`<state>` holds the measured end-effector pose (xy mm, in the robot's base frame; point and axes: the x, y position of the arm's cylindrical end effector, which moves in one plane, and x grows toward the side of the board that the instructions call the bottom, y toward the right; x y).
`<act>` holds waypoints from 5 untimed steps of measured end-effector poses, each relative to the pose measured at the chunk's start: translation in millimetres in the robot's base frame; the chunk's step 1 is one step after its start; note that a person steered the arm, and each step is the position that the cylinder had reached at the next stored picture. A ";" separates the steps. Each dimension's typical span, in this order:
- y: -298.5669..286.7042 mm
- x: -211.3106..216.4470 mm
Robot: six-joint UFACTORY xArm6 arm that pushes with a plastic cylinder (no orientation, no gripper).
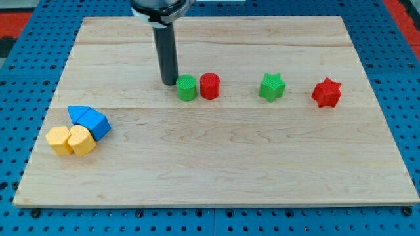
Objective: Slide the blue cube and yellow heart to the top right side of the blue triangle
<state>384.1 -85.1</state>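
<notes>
The blue triangle (pixel 77 114) lies near the board's left edge. The blue cube (pixel 97 124) touches it on its lower right. Two yellow blocks sit just below them, side by side and touching: one on the left (pixel 60 139) and one on the right (pixel 82 139). I cannot tell which of the two is the heart. My tip (pixel 169 83) stands far from this cluster, up and to the right of it. It is right beside the left side of a green cylinder (pixel 187 88).
A red cylinder (pixel 209 86) stands just off the green cylinder's right side. A green star (pixel 272 86) and a red star (pixel 327 92) stand further right in the same row. The wooden board (pixel 216 170) lies on a blue pegboard.
</notes>
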 end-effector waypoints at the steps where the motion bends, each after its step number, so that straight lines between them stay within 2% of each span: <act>1: -46.0 5.5; 2: -94.1 51.7; 3: -44.6 79.1; 4: 17.9 73.2; 5: 45.0 62.2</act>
<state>446.3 -40.0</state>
